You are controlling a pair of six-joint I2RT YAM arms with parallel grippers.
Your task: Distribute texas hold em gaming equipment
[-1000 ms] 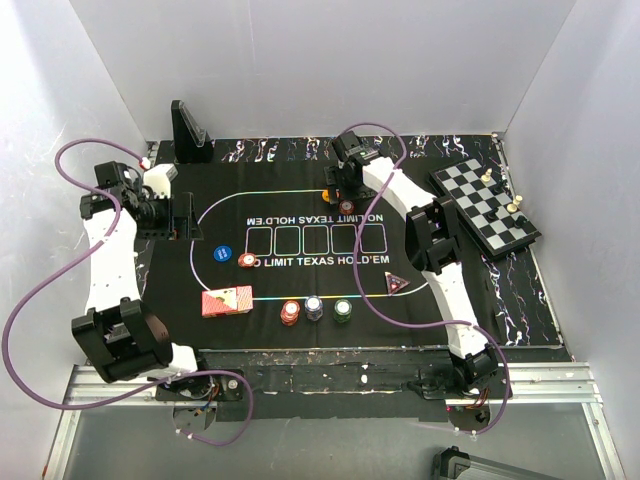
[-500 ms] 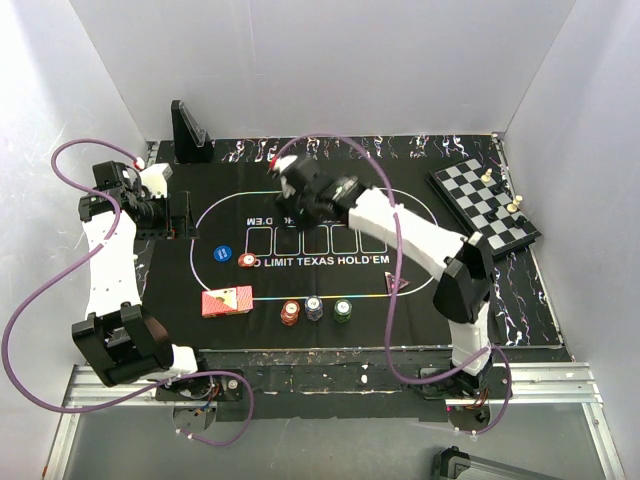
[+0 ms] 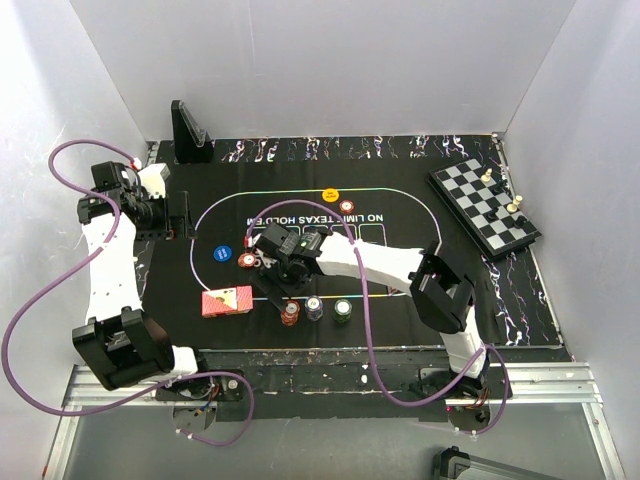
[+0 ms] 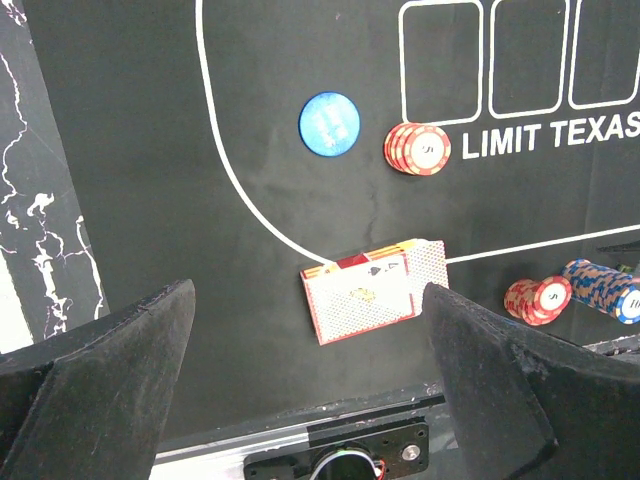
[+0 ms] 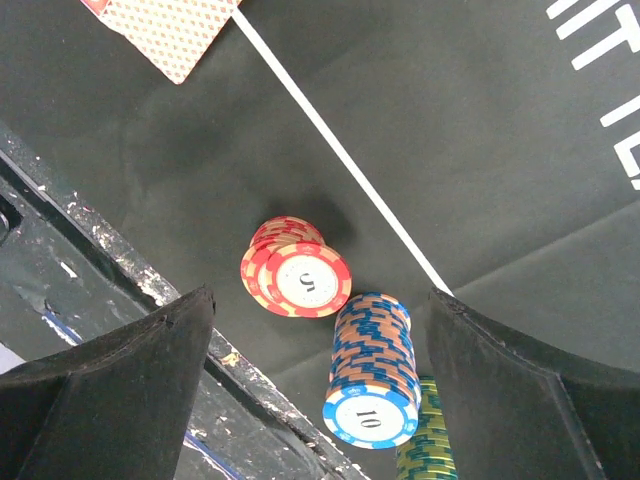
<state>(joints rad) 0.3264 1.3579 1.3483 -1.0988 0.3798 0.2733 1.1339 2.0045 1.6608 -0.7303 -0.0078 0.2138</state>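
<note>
Near the mat's front line stand a red chip stack [image 3: 290,313] [image 5: 297,277], a blue-and-white stack [image 3: 315,308] [image 5: 372,370] and a green stack [image 3: 343,311] [image 5: 425,440]. My right gripper [image 3: 283,283] [image 5: 318,330] hovers open just above the red and blue stacks, holding nothing. A red-backed deck of cards [image 3: 227,300] [image 4: 372,290] lies left of them. A blue disc [image 3: 223,253] [image 4: 329,124] and a few red chips [image 3: 247,261] [image 4: 417,148] sit further back. The yellow button [image 3: 331,195] rests at the mat's far arc. My left gripper [image 3: 180,215] [image 4: 305,335] hangs open and empty at the mat's left end.
A chessboard [image 3: 485,205] with pieces lies at the back right. A black stand [image 3: 188,128] is at the back left corner. The right arm [image 3: 380,262] stretches low across the printed mat [image 3: 400,215]. The table's front edge [image 5: 110,290] runs just beyond the chip stacks.
The right arm has swung from the mat's far side, by the yellow button, to the near side over the chip stacks, its jaws widening slightly. The left arm has barely moved.
</note>
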